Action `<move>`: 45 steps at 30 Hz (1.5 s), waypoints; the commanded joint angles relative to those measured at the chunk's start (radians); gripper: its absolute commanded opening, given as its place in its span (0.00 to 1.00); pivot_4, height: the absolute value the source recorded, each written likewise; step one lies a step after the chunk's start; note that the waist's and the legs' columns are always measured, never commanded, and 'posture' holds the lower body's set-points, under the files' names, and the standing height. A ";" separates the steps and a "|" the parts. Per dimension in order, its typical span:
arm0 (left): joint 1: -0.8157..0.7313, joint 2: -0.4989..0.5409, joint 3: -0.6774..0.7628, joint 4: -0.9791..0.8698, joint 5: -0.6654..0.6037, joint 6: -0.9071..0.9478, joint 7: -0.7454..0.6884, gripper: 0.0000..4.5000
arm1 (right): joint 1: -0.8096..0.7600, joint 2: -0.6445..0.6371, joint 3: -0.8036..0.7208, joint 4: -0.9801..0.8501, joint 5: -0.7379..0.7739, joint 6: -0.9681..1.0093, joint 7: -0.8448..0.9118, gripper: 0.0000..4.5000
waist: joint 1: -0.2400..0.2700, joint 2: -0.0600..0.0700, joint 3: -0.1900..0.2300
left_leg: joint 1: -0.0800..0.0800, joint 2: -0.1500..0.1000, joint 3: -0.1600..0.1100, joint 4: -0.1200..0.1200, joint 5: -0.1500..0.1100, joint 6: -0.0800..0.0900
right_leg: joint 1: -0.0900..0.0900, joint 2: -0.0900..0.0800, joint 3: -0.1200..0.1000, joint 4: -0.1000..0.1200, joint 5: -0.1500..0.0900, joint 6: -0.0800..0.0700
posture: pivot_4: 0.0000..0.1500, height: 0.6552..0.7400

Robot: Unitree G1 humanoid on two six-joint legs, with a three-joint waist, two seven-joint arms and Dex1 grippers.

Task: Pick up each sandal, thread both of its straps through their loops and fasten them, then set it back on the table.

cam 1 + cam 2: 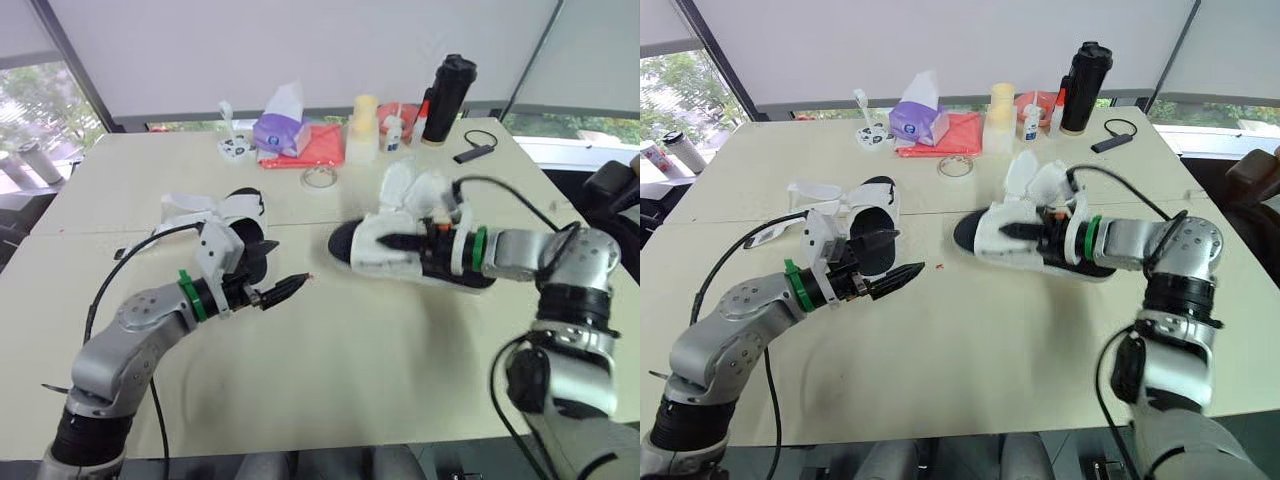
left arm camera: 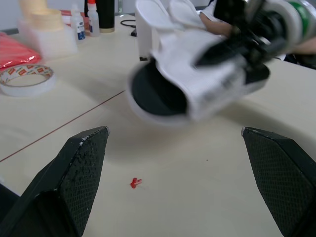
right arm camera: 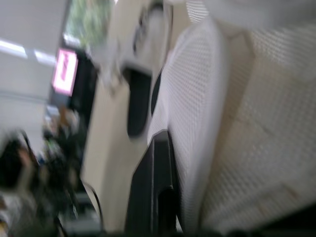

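Observation:
One white sandal with a black sole (image 1: 372, 247) is held up over the middle of the table (image 1: 330, 370), its straps (image 1: 408, 188) standing up loose. My right gripper (image 1: 405, 242) is shut on its front white mesh strap (image 3: 197, 123), with one black finger (image 3: 150, 187) lying along the top of it. The second sandal (image 1: 240, 212) rests at the left, straps spread open. Just in front of it hovers my left gripper (image 2: 173, 130), open and holding nothing, pointing toward the first sandal (image 2: 192, 84).
Along the far edge stand a purple tissue box (image 1: 282, 128), a red cloth (image 1: 318, 150), a tape roll (image 1: 319, 178), stacked cups (image 1: 363, 130), a glue bottle (image 1: 392, 132) and a black flask (image 1: 448, 98). A small red bit (image 2: 136, 182) lies near my left gripper.

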 commanded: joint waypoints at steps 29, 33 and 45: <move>0.002 -0.017 -0.021 -0.029 0.035 -0.038 -0.013 1.00 | 0.011 -0.026 0.256 -0.030 0.154 0.007 0.022 0.17 | 0.001 0.000 0.001 | 0.000 0.001 0.001 0.001 0.000 0.000 | -0.001 0.000 0.000 0.000 0.000 0.000 | 1.00 1.00; 0.002 -0.008 -0.024 -0.029 0.041 -0.040 -0.022 1.00 | 0.010 -0.036 0.242 -0.049 0.165 0.007 0.012 0.59 | 0.001 0.000 0.001 | 0.000 0.001 0.001 0.001 0.000 0.000 | -0.001 0.000 0.000 0.000 0.000 0.000 | 1.00 1.00; 0.018 0.009 -0.042 -0.013 0.073 -0.074 -0.065 1.00 | 0.050 -0.179 0.231 -0.130 0.197 0.007 0.041 0.98 | 0.003 0.000 0.000 | 0.000 0.001 0.001 0.001 0.000 0.000 | -0.001 0.000 0.000 0.000 0.000 0.000 | 1.00 1.00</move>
